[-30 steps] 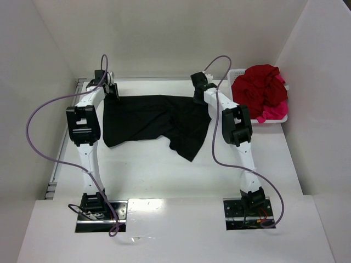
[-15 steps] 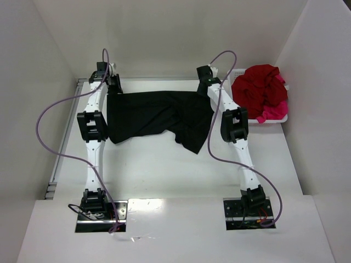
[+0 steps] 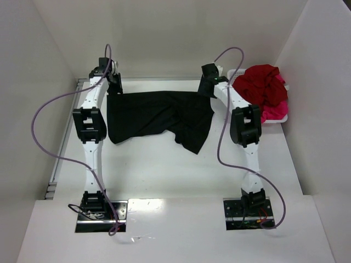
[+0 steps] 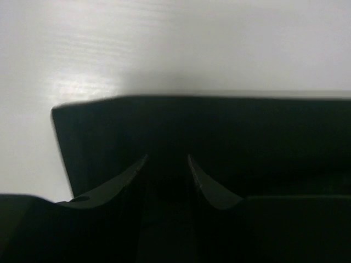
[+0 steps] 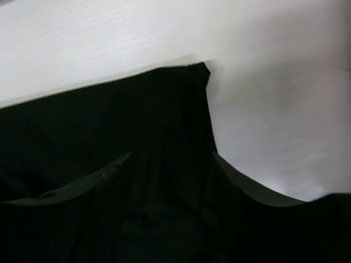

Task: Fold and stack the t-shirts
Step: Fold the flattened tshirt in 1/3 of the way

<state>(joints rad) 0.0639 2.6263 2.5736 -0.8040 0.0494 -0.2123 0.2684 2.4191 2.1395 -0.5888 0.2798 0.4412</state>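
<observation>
White table (image 3: 164, 170) is carrying the black t-shirt (image 3: 153, 115), spread flat left of the basket (image 3: 274, 123). At the far shirt corner nearest the basket, the right gripper (image 5: 171, 156) is standing with its jaws spread. The left gripper (image 4: 167, 159) is sitting on the far corner away from the basket, and its jaws are part open.

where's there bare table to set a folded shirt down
Bare table: near side of the black t-shirt, between left arm and right arm. Crowded: far right corner, basket heaped with red and pink shirts.
</observation>
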